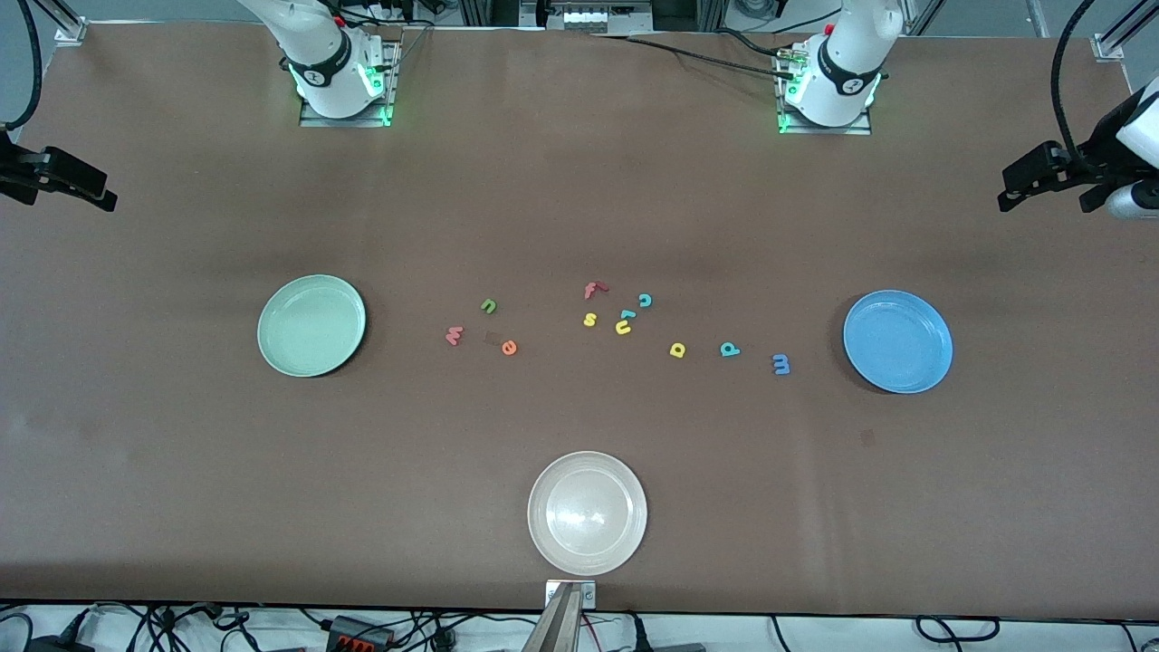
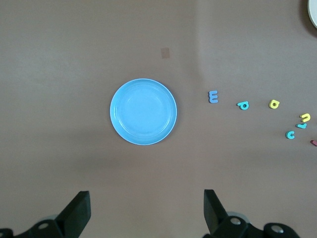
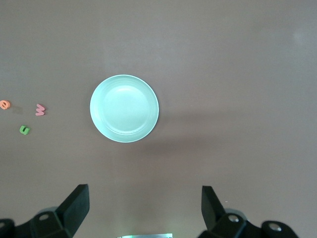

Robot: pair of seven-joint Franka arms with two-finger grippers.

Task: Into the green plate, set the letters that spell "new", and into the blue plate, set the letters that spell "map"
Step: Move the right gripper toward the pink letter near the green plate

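The green plate (image 1: pixel 311 325) (image 3: pixel 124 108) lies toward the right arm's end of the table and the blue plate (image 1: pixel 897 341) (image 2: pixel 143 111) toward the left arm's end. Between them lie green "n" (image 1: pixel 489 305), salmon "w" (image 1: pixel 454 336) and orange "e" (image 1: pixel 509 347), then yellow "a" (image 1: pixel 677 349), teal "p" (image 1: pixel 730 349) and blue "m" (image 1: pixel 780 364), the "m" closest to the blue plate. My left gripper (image 1: pixel 1014 186) (image 2: pixel 146 196) hangs open and empty high over the blue plate's end. My right gripper (image 1: pixel 95 188) (image 3: pixel 144 191) hangs open and empty high over the green plate's end.
A white plate (image 1: pixel 588 512) sits near the table's front edge. Around the middle lie a red "f" (image 1: pixel 593 290), teal "c" (image 1: pixel 645 300), yellow "s" (image 1: pixel 589 319) and yellow "u" (image 1: pixel 623 327). Both arm bases stand along the table's back edge.
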